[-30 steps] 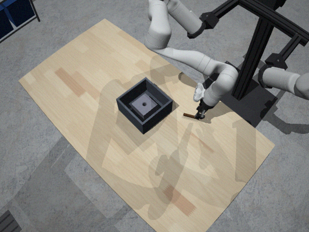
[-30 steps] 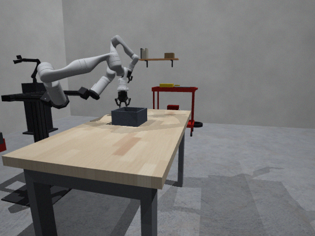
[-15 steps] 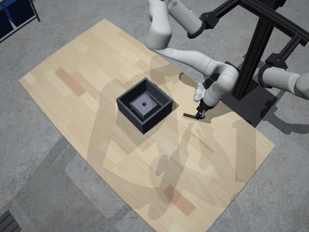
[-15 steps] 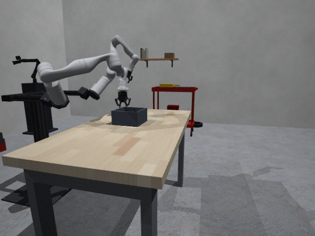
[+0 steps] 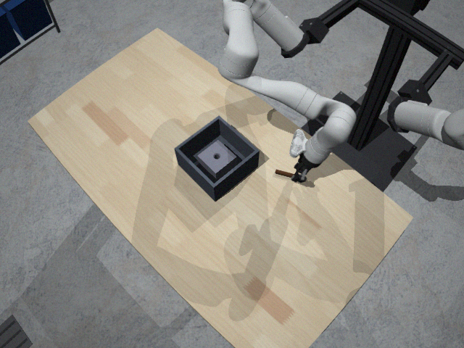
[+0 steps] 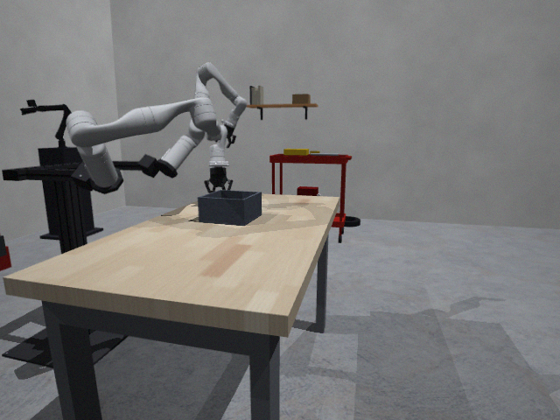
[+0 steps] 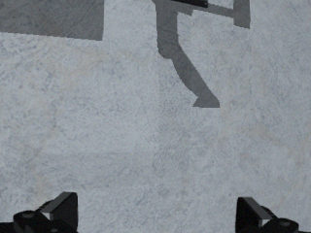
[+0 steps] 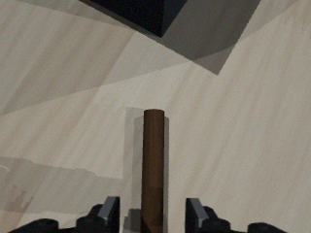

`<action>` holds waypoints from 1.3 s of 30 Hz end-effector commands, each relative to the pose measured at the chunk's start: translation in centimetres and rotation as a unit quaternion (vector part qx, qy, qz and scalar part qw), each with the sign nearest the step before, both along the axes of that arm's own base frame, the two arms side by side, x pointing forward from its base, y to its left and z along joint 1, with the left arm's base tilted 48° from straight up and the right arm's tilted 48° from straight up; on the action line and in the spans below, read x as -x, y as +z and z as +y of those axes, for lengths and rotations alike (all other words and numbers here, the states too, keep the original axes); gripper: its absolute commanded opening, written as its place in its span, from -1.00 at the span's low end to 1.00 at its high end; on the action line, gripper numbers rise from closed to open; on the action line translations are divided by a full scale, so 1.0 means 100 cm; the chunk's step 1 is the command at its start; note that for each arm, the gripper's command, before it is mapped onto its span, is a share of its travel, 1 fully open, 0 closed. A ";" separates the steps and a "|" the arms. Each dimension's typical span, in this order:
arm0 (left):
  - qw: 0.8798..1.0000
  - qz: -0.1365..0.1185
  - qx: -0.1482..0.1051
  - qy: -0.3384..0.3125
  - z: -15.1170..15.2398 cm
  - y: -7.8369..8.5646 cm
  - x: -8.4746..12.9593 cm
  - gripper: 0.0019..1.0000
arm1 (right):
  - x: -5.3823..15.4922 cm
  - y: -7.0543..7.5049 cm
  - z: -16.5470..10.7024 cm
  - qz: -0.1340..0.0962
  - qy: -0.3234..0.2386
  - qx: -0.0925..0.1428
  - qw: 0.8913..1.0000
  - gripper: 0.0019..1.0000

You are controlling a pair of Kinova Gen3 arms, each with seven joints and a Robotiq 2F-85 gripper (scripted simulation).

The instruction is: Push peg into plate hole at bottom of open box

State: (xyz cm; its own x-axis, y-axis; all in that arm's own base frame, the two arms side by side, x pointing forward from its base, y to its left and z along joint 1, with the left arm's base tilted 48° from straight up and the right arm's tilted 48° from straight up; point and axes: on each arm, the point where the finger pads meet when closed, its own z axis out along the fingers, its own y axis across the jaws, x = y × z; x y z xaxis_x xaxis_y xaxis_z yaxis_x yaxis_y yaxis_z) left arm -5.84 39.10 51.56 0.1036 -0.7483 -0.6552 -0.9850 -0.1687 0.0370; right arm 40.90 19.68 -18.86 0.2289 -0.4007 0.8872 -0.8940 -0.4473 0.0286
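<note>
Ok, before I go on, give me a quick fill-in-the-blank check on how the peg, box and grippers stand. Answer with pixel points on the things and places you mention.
1. The peg (image 5: 283,173) (image 8: 154,165) lies on the ____, outside the box (image 5: 236,180) (image 6: 220,209).
2. The plate (image 5: 208,159) inside the box has one round ____ in its middle.
3. The gripper over the peg is on the ____ arm.
4. The left gripper (image 7: 156,214) is ____.

Missing words: table; hole; right; open
</note>
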 end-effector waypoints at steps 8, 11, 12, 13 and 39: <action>1.000 0.000 0.000 0.000 0.000 0.000 0.000 1.00 | -0.005 -0.010 -0.009 -0.001 0.001 -0.001 1.000 -0.05; 1.000 0.000 0.000 0.000 0.000 0.000 0.000 1.00 | -0.005 -0.011 -0.010 -0.001 0.001 -0.001 1.000 -0.05; 1.000 0.000 0.000 0.000 0.000 0.000 0.000 1.00 | -0.005 -0.011 -0.010 -0.001 0.001 -0.001 1.000 -0.05; 1.000 0.000 0.000 0.000 0.000 0.000 0.000 1.00 | -0.005 -0.011 -0.010 -0.001 0.001 -0.001 1.000 -0.05; 1.000 0.000 0.000 0.000 0.000 0.000 0.000 1.00 | -0.005 -0.011 -0.010 -0.001 0.001 -0.001 1.000 -0.80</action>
